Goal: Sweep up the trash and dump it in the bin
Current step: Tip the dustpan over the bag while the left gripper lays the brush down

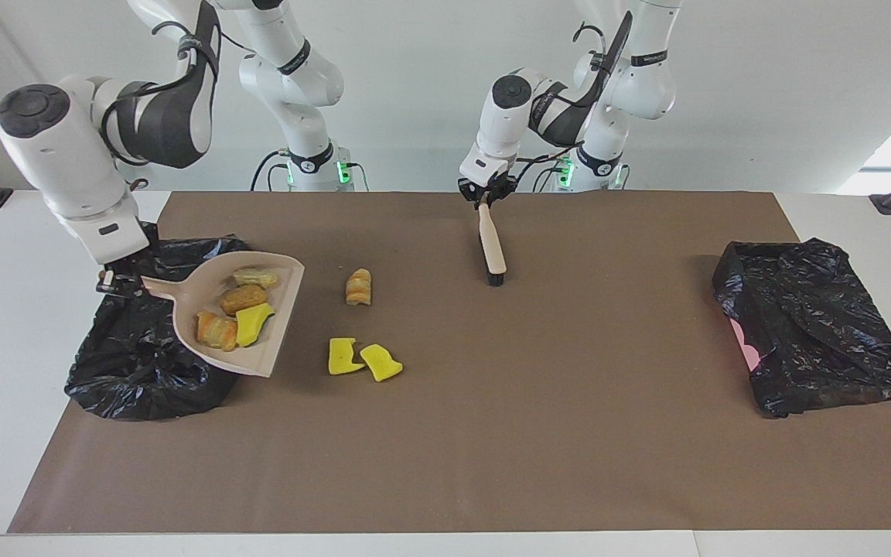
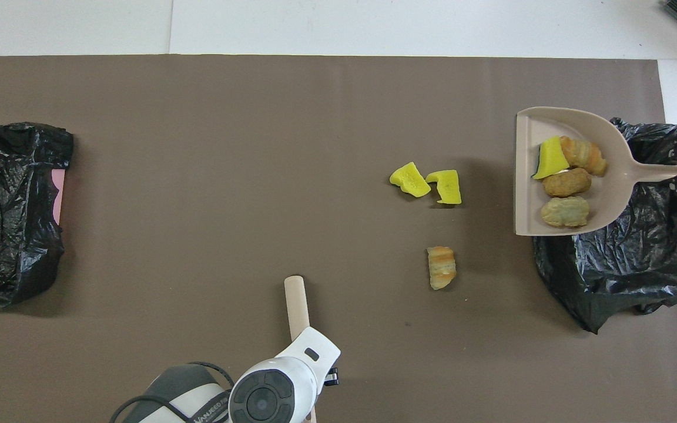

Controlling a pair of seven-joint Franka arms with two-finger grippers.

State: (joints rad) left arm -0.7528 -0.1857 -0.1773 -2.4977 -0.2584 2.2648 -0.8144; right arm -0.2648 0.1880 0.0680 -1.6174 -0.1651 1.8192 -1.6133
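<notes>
The right tool point(image 1: 109, 280), clamped on the handle of the dustpan point(image 1: 260, 362), holds the loaded pan over the bin point(image 1: 132, 363) at the right arm's end of the surface point(image 1: 492, 449). Four pieces of trash point(image 1: 240, 298) ride in the pan: one yellow sponge scrap and three tan bread-like lumps. Three more lie on the surface between pan and brush point(image 1: 492, 247): two yellow sponge pieces point(image 1: 346, 356) touching each other, and one bread lump point(image 1: 358, 287) nearer the robots. The left tool point(image 1: 484, 195) is closed on the brush handle, its bristles touching or just above the surface. A second bin point(image 1: 809, 325) sits at the left arm's end.

The scraps look light and soft, likely to roll or tumble, so they are better pushed by bristles than pinched. The pan looks stiff and is best gripped by its handle.
</notes>
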